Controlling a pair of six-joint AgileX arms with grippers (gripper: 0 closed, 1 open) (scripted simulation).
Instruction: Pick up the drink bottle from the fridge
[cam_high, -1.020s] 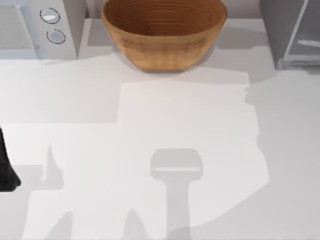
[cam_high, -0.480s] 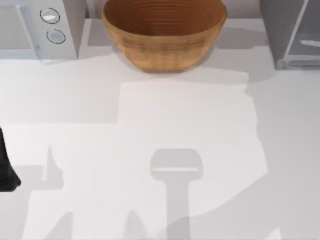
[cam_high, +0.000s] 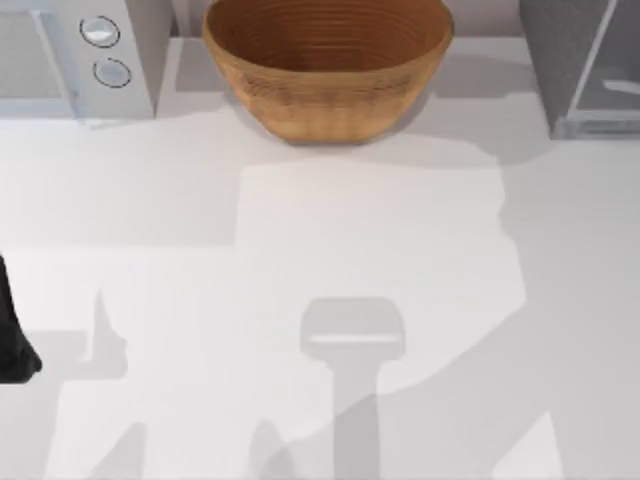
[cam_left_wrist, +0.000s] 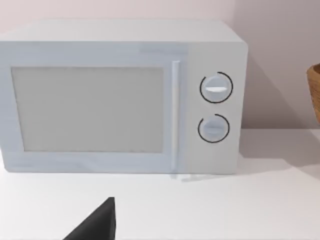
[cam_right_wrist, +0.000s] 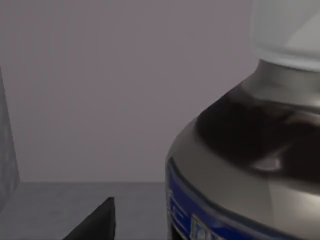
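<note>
My right wrist camera sits very close to the drink bottle: white cap above, grey-silver shoulder, dark band, then a blue label edge lower down. Behind the bottle are plain grey walls and a grey floor, so it stands inside the fridge, the grey cabinet with the pale glassy panel at the far right of the table, to the right of the wooden bowl. One dark finger of my right gripper shows just beside the bottle (apart from it, as far as I can see); whether that gripper is spread or closed, or has hold of anything, I cannot tell.

My left arm waits well to the left of the bowl, at the table's left edge, facing the white microwave with two round knobs. A dark fingertip shows there, and I cannot tell that gripper's opening either.
</note>
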